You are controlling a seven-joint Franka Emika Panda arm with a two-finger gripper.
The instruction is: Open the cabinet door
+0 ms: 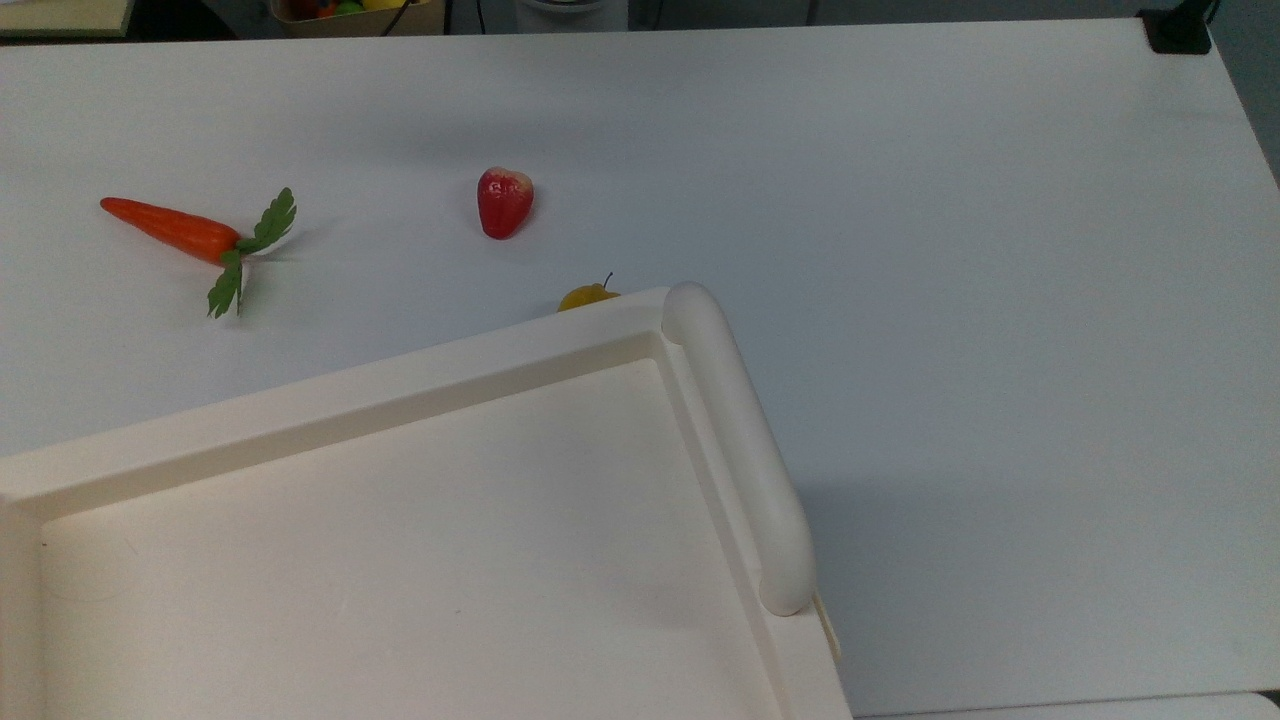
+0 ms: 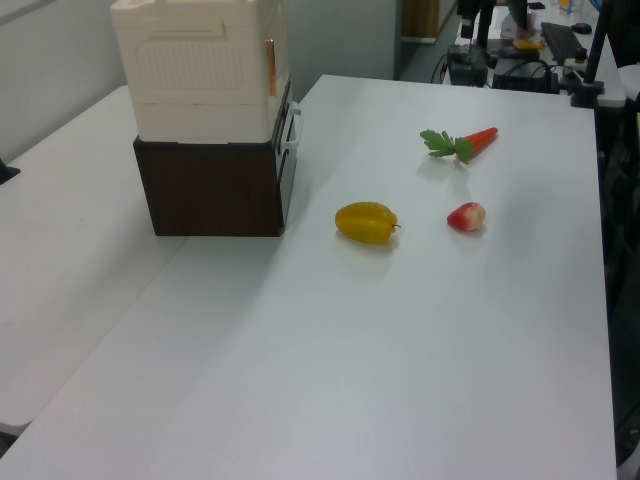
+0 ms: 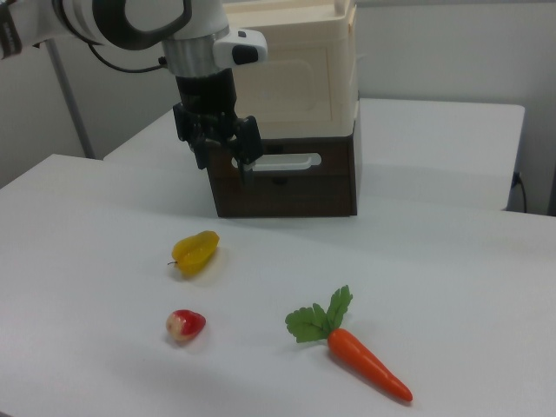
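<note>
Right view, nearest first: carrot [image 3: 365, 365] with green leaves lies on the white desk [image 3: 460, 261], tip toward the camera. Just beyond, toward the right view's left, a small red fruit [image 3: 185, 324], then a yellow fruit [image 3: 195, 252], each apart from the others. Behind them stands a dark brown base [image 3: 295, 195] with a white handle [image 3: 278, 162] across its front, and the large cream unit [image 3: 295, 78] is stacked on top. The hand [image 3: 223, 156] hangs in front of the base at the right view's left end of the white handle, pointing down, fingers parted with nothing gripped between them; the fingers only overlap the handle's end in that view, well clear of it. Left view: the cabinet door [image 2: 195, 65] is the dark front with the white handle at the base's right side, lying flush against the base, shut. Top view: the thick rounded bar [image 1: 740, 440] runs along the top view's right edge of the unit's recessed top.
</note>
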